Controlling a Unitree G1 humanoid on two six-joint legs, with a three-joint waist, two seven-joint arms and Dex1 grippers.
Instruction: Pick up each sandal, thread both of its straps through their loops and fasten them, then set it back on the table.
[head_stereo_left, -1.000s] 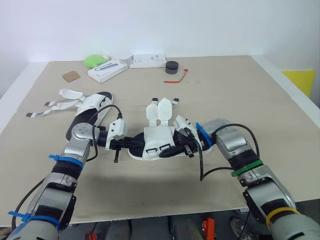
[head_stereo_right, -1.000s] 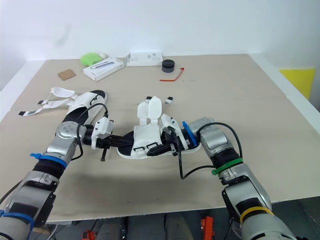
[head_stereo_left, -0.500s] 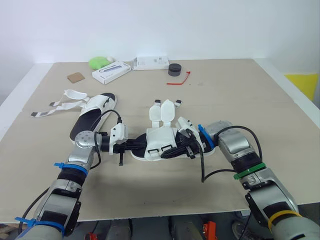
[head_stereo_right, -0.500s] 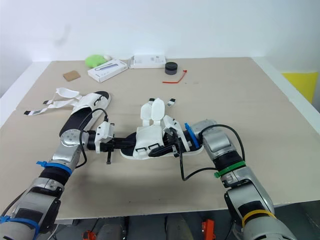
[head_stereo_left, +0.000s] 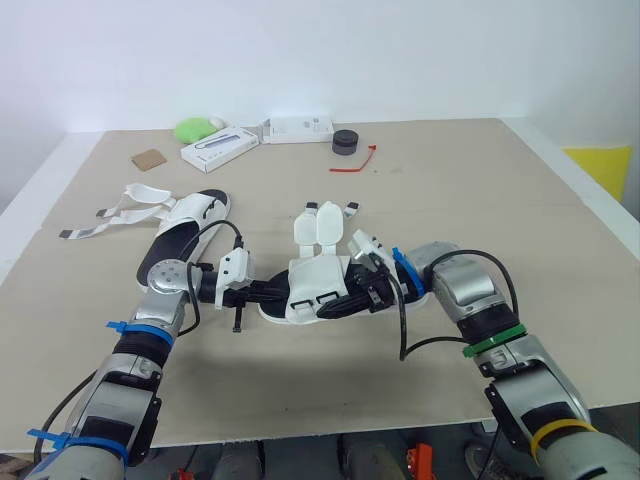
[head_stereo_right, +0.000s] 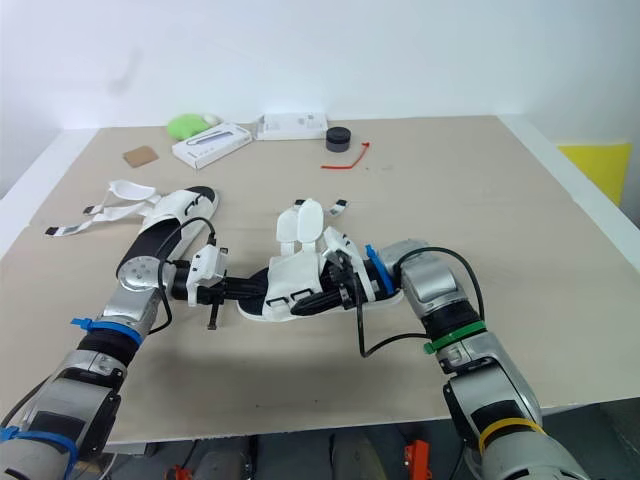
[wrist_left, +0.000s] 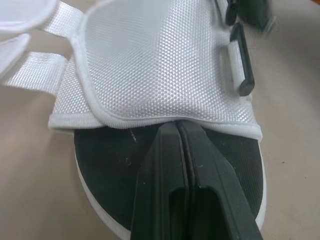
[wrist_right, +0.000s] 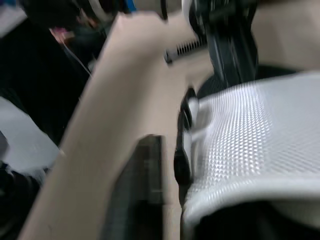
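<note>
– Tabletop (head_stereo_left: 480, 200) layout, left to right?
– Beige surface against a white wall. The second sandal (head_stereo_left: 188, 222) lies left of and beyond the working sandal (head_stereo_left: 318, 278), with its straps loose. The working sandal rests on the table at centre, its long axis running crosswise between the two arms.
– Left gripper?
– The left gripper (head_stereo_left: 268, 291) is at the working sandal's left end. In the left wrist view its fingers (wrist_left: 175, 165) are pressed together with nothing between them. The tip is over the black footbed and touches the hem of the white upper.
– Straps and loops?
– Both straps (head_stereo_left: 320, 222) stand up on the working sandal's far side, unthreaded. The black loops (head_stereo_left: 320, 298) sit on its near side, across the upper from the straps.
– Right gripper?
– The right gripper (head_stereo_left: 368, 292) is against the working sandal's right end, just beside the loops. It is open; how far, and whether it is moving, cannot be read.
– Governing relation?
– Judgement: each strap must cross the upper from far side to near side, square to the long axis. The right arm is nearer the loops; the left suits bracing.
– Change over the last second?
– The camera has shifted. Relative to the working sandal, both grippers keep their stations. The straps remain upright, with no threading done.
</note>
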